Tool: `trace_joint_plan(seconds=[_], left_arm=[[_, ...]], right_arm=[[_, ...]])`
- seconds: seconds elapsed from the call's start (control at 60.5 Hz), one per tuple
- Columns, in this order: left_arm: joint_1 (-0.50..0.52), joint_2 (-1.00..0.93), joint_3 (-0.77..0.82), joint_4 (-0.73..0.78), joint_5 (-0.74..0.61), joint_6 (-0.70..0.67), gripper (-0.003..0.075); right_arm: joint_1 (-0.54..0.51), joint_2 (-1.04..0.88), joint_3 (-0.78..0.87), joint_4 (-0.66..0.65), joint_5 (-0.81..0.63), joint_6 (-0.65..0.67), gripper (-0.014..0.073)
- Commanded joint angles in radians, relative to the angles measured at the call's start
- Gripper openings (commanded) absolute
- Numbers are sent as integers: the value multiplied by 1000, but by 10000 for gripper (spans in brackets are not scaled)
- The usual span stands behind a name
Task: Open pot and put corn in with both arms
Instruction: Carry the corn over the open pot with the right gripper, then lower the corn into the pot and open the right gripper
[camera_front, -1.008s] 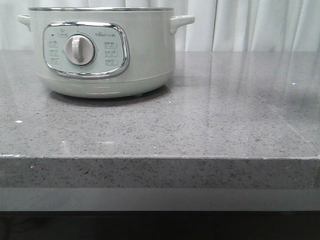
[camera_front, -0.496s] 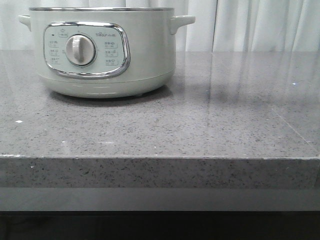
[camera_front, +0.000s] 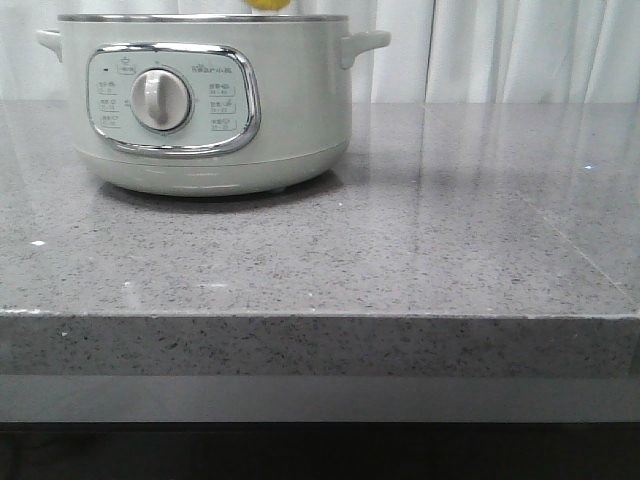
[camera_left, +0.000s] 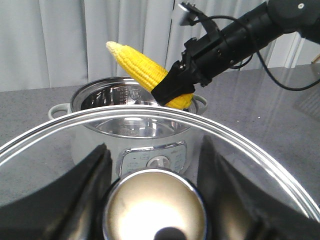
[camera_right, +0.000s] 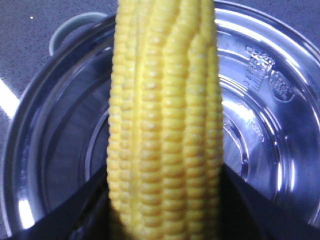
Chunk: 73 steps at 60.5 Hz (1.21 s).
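Right gripper (camera_left: 172, 90) is clamped on the thick end of the corn (camera_left: 140, 70), which I see tilted in the upper middle of the left wrist frame, tip up-left, above the open pot (camera_left: 135, 125). My left gripper (camera_left: 155, 165) holds the glass lid (camera_left: 155, 150) by its knob across the bottom of that frame, clear of the rim. In the front view only a yellow sliver (camera_front: 268, 4) shows at the top edge. I judge the lid step done and the drop pending: next I should lower the cob into the steel bowl, then let go.
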Motion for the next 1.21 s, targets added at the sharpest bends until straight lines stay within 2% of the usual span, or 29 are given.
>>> trace_joint_plan(seconds=[0.0,0.264,0.463,0.529,0.991,1.189], left_arm=[[-6,5,-39,-13,-140,0,239],[-6,5,-39,-13,-140,0,239],[-6,5,-39,-13,-140,0,239],[-6,5,-39,-13,-140,0,239],[-6,5,-39,-13,-140,0,239],[-6,5,-39,-13,-140,0,239]], right_arm=[[-1,-26,-55,-3,-73,-14,278],[-1,16,-61,-14,-79,-19,286],[-1,21,-61,-14,-70,-19,471],[-1,21,-61,-14,-74,-19,502],[-9,-91,-51,-14,-23,-11,499],[-17,-247,96,-24,-59,-8,454]])
